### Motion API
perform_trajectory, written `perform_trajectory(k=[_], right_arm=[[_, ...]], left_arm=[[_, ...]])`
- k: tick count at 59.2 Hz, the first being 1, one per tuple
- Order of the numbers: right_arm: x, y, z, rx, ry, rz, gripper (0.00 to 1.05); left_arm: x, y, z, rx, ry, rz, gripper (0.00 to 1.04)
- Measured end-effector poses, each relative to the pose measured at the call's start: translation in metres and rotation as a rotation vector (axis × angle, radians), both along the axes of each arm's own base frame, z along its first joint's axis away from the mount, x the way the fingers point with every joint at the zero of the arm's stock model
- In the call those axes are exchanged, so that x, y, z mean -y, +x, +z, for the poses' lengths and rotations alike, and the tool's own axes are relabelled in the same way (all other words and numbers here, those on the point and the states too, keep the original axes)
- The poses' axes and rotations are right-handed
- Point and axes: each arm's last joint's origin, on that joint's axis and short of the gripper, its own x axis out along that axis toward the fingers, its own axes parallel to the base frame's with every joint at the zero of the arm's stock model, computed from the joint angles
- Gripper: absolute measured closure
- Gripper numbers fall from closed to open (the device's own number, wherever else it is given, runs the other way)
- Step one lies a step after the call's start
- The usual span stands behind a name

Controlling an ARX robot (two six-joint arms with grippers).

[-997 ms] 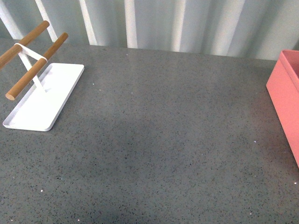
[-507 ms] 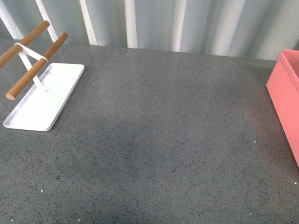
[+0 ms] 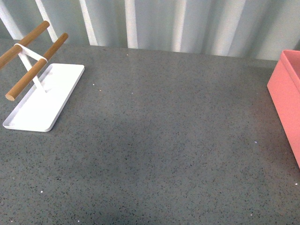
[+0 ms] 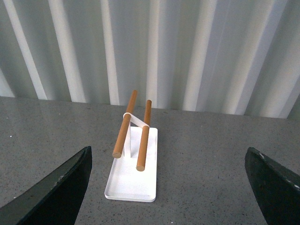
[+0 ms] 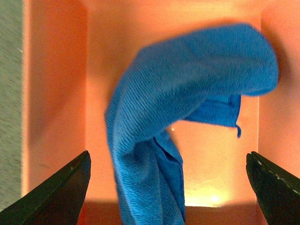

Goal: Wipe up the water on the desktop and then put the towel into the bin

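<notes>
The towel [image 5: 187, 126] sits inside the bin [image 5: 56, 93], seen from the right wrist camera looking straight down into the salmon-pink box. It lies as a thick blue roll, arched, its long axis running from one corner of the bin floor toward the opposite far corner, with a hemmed flap hanging off near the bend. The right gripper [image 5: 168, 197] hovers directly over it with its jaws spread wide apart, one dark tip at each lower edge of that picture and nothing between them but the cloth below; whether the towel has fully come to rest or is dropping cannot be told (its outline is a little blurred).

In the front view the tabletop [image 3: 164, 140] shows no visible puddle, only speckled grey stone, and the bin's wall [image 3: 286, 98] stands at the far right edge. Neither arm appears there. The white tray [image 3: 42, 98] with its wooden rods [image 3: 35, 65] stands at the far left, well apart from the bin.

The left gripper [image 4: 168, 187] faces that tray, jaws likewise wide apart and empty. The right arm is plainly the nearer one to the towel, and by my judgement the task is all but finished: what remains is for the right arm to lift clear straight up from the bin.
</notes>
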Motion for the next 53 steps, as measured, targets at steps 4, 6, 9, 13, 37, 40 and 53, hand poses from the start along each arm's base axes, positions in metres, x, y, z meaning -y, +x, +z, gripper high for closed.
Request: perform_trajectory(k=[4, 6, 9, 13, 37, 40, 53], right_arm=[[-0.001, 0.0, 0.019, 0.069, 0.03, 0.011, 0.07], [-0.003, -0.002, 0.028, 0.102, 0.044, 0.019, 0.07], [-0.005, -0.004, 0.044, 0.168, 0.053, 0.033, 0.07], [-0.01, -0.008, 0.062, 0.253, 0.046, 0.05, 0.07], [-0.089, -0.112, 0.114, 0.627, -0.011, 0.293, 0.07], [-0.097, -0.126, 0.111, 0.634, -0.011, 0.313, 0.07], [-0.116, -0.17, 0.076, 1.008, -0.122, 0.082, 0.4]], left_arm=[[0.0, 0.0, 0.0, 0.0, 0.0, 0.0, 0.07], [0.0, 0.0, 0.0, 0.0, 0.0, 0.0, 0.07], [0.0, 0.0, 0.0, 0.0, 0.0, 0.0, 0.07], [0.0, 0.0, 0.0, 0.0, 0.0, 0.0, 0.07], [0.0, 0.0, 0.0, 0.0, 0.0, 0.0, 0.07], [0.0, 0.0, 0.0, 0.0, 0.0, 0.0, 0.07], [0.0, 0.0, 0.0, -0.001, 0.0, 0.0, 0.07]])
